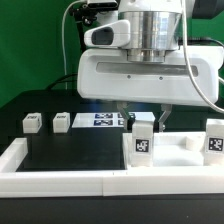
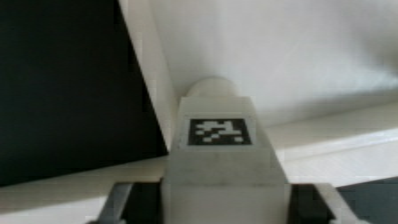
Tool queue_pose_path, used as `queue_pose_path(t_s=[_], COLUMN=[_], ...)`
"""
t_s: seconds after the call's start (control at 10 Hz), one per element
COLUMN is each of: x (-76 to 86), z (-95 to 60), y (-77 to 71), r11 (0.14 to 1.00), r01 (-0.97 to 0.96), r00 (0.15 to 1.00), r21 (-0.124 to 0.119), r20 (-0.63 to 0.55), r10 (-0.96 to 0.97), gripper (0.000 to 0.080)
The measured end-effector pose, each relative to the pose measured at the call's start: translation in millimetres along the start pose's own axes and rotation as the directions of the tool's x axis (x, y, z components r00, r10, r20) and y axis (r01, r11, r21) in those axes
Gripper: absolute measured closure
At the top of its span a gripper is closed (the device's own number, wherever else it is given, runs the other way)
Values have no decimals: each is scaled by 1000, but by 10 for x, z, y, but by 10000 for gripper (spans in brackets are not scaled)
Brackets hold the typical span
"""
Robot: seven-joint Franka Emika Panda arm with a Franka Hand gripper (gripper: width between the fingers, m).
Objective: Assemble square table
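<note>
- The white border wall (image 1: pixel 60 180) runs along the near edge of the black desk (image 1: pixel 70 150) and turns up both sides.
- Just behind its near run, a leg block (image 1: pixel 141 138) stands upright at the left edge of the square slab (image 1: pixel 185 152), tag facing near.
- A second leg block (image 1: pixel 215 140) stands upright at the slab's right end.
- The tool (image 1: pixel 145 120) comes down on the first leg block from above. In the wrist view its dark fingers (image 2: pixel 128 205) press on either side of the leg block (image 2: pixel 219 150), pinching it.
- Farther back, the marker board (image 1: pixel 104 120) lies flat on the desk.
- Left of it sit a third leg block (image 1: pixel 61 121) and a fourth leg block (image 1: pixel 32 122), close together.
</note>
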State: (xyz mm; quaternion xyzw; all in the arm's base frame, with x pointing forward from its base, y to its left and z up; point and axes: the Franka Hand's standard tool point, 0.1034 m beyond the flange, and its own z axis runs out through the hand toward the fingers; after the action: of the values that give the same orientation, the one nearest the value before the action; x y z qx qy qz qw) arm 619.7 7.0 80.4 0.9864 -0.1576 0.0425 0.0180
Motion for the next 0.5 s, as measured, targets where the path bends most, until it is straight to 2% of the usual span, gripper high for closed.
queue_pose_path(t_s=[0.2,0.5], x=[6,30], z=[1,3], y=[-6,5], r11=[980,880], r01=[-200,-474], r00=[980,880], r21=[3,24], r20=[0,-19], r10=[200,474], gripper=[508,508])
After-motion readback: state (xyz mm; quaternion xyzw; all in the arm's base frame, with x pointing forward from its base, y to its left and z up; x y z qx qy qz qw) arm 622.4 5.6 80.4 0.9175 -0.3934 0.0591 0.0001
